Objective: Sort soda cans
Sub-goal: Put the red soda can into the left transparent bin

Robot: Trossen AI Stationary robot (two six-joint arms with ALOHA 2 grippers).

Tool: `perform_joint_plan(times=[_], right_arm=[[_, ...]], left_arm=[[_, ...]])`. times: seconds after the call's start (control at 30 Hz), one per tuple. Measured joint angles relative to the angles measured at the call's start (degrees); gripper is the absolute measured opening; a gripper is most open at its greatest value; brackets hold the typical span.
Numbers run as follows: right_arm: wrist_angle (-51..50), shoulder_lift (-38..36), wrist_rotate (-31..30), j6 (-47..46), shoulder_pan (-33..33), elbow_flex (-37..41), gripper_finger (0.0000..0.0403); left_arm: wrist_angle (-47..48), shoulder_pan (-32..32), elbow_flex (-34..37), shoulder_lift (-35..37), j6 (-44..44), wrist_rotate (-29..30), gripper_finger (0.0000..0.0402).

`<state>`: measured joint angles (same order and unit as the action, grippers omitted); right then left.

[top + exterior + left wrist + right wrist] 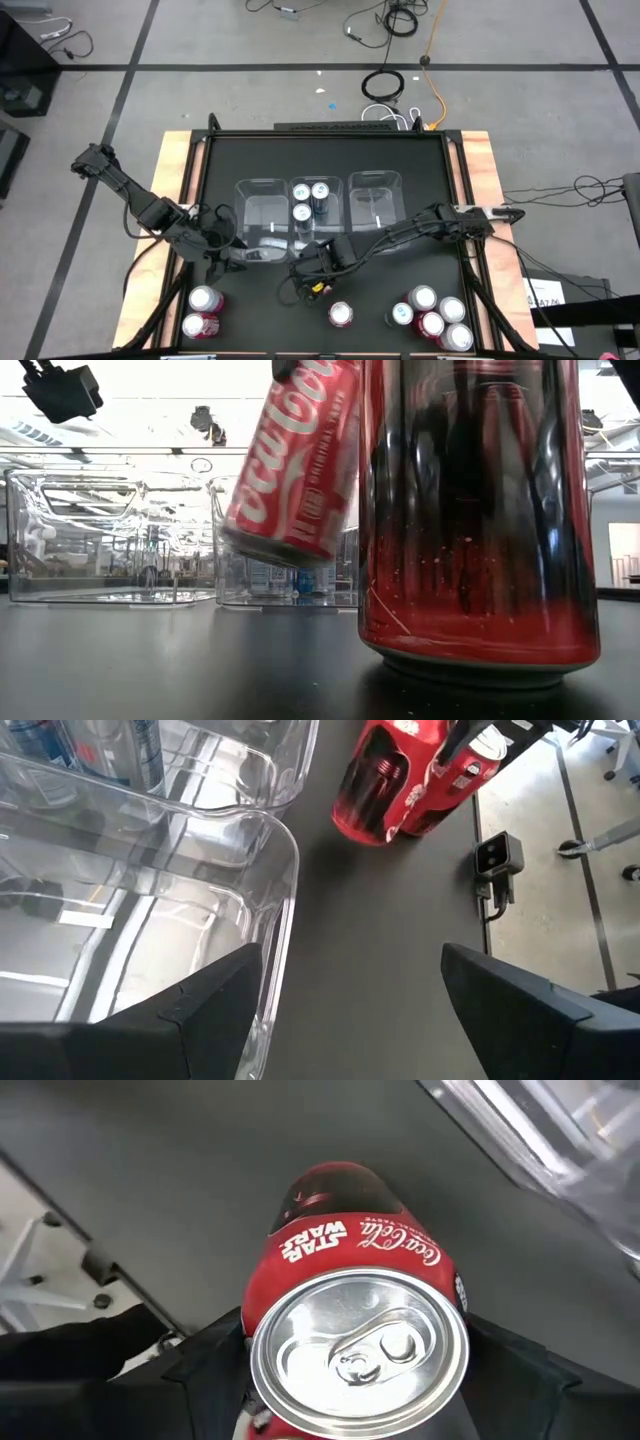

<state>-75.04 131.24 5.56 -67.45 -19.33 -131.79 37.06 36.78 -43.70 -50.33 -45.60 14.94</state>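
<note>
The red can (355, 1330) is clamped between the right gripper's (356, 1380) fingers, lifted clear of the table and tilted, just in front of the row of clear bins. To finish this step well, I judge the arm should right the can, carry it over a bin's rim with room to spare, and release it low so it does not topple.

The left gripper (345, 990) stands open and empty at the front wall of the left bin (262, 215), which looks empty. The middle bin (310, 236) holds three blue cans (310, 199). The right bin (375, 210) looks empty. More cans wait along the table's front edge: two near the left corner (203, 311), one at mid-edge (341, 315), several toward the right corner (432, 315).
</note>
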Motion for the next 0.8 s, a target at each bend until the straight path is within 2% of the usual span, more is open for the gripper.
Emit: perform_joint_plan(times=[0.37,0.8], right_arm=[[0.0,3.7,2.2,-3.6,0.0,0.0,0.0301],[5.6,3.5,0.4,-6.8,0.0,0.1,0.0317]], left_arm=[[2.3,0.0,0.0,0.0,0.0,-0.2,0.0318],[3.1,0.0,0.0,0.0,0.0,-0.2,0.0318]])
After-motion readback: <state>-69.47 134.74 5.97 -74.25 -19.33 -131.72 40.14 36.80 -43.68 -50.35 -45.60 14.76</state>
